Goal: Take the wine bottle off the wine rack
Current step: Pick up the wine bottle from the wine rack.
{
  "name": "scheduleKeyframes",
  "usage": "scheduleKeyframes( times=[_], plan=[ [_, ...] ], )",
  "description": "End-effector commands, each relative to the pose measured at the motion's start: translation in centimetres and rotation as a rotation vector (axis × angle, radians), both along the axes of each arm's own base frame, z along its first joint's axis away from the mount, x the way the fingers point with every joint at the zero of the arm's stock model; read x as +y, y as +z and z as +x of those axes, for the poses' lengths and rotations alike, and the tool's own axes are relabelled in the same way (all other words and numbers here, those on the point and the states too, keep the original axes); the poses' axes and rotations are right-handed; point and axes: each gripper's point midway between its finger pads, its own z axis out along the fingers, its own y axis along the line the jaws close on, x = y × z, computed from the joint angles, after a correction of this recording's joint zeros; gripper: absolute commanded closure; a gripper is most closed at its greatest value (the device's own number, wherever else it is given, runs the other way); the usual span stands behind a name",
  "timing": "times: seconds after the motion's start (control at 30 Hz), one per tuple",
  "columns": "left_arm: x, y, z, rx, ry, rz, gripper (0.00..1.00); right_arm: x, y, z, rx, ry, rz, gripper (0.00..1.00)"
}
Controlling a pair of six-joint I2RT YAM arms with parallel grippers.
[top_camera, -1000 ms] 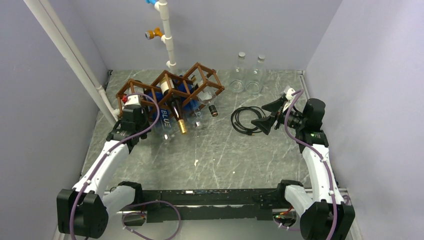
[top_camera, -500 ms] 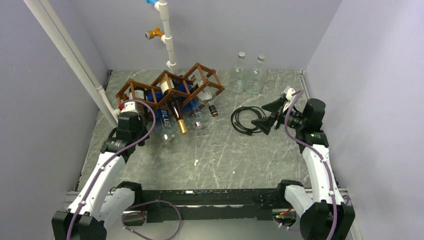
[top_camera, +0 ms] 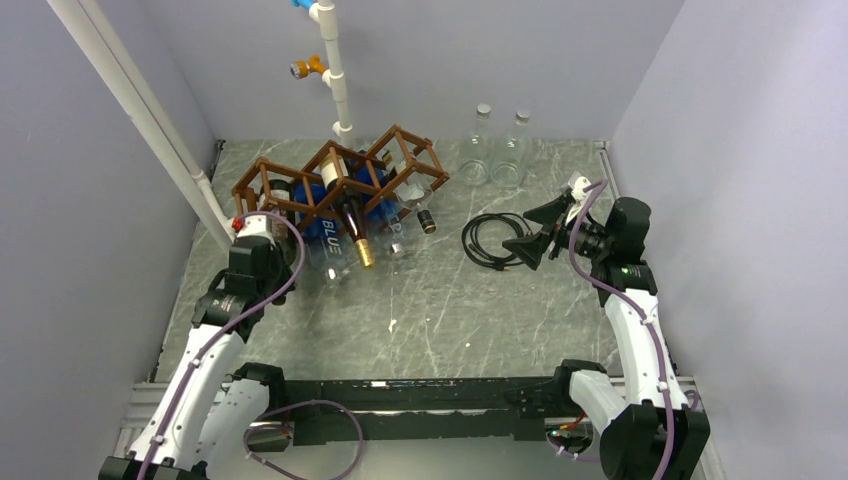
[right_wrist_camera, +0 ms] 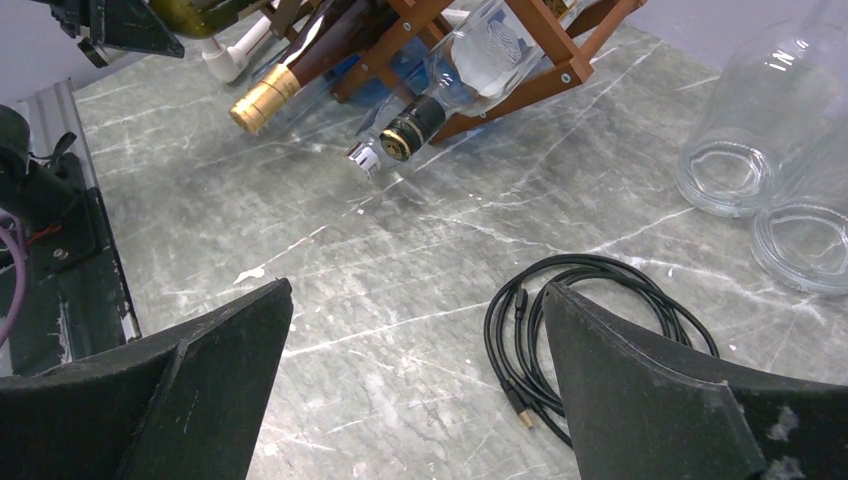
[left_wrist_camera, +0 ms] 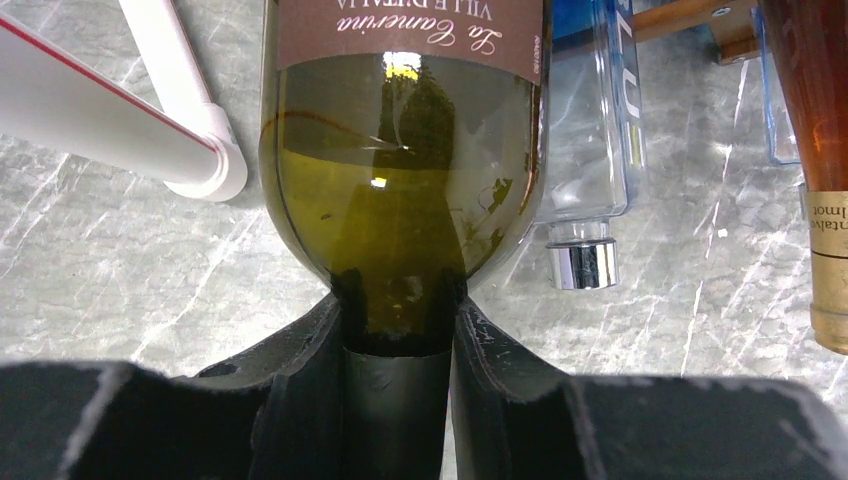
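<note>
Currently left pincer [left_wrist_camera: 400, 325] pinched tight on neck of wine bottle [left_wrist_camera: 400, 170]: green glass, brown label. Bottle body lies at leftmost cell of wine rack [top_camera: 405, 140], left rear of counter [top_camera: 440, 310], beside white pipe [left_wrist_camera: 190, 165]. Right pincer [right_wrist_camera: 415, 300] spread wide, holding nothing, above black cable [right_wrist_camera: 600, 300]. Judgement: glass rigid, smooth, breakable, probably heavy at body end. Neck hold narrow; bottle may sag or slip. Draw straight along axis, clear of lattice.
</note>
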Motion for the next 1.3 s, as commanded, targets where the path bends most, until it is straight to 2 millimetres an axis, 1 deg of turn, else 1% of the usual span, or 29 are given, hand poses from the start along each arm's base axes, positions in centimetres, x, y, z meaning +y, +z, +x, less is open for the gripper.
scheduleKeyframes(
  times=[0.0, 0.33, 0.53, 1.0, 1.27],
  plan=[
    [0.5, 4.1, 1.7, -0.172, 0.063, -0.035, 1.0, 0.1, 1.0, -0.1, -0.054, 0.012, 0.003, 0.01],
    [-0.4, 4.1, 0.6, -0.158, 0.04, -0.093, 1.0, 0.1, 1.0, -0.2, -0.055, 0.014, 0.003, 0.01],
    [-0.5, 4.3, -0.4, -0.156, 0.033, -0.106, 1.0, 0.1, 1.0, -0.1, -0.054, 0.014, 0.004, 0.01],
    [-0.6, 6.5, -2.5, -0.212, 0.024, -0.144, 1.0, 0.1, 0.9, -0.1, -0.052, 0.014, 0.004, 0.01],
    [-0.7, 8.1, -3.3, -0.246, 0.009, -0.149, 1.0, 0.1, 0.8, -0.1, -0.051, 0.01, 0.003, 0.01]
  ],
)
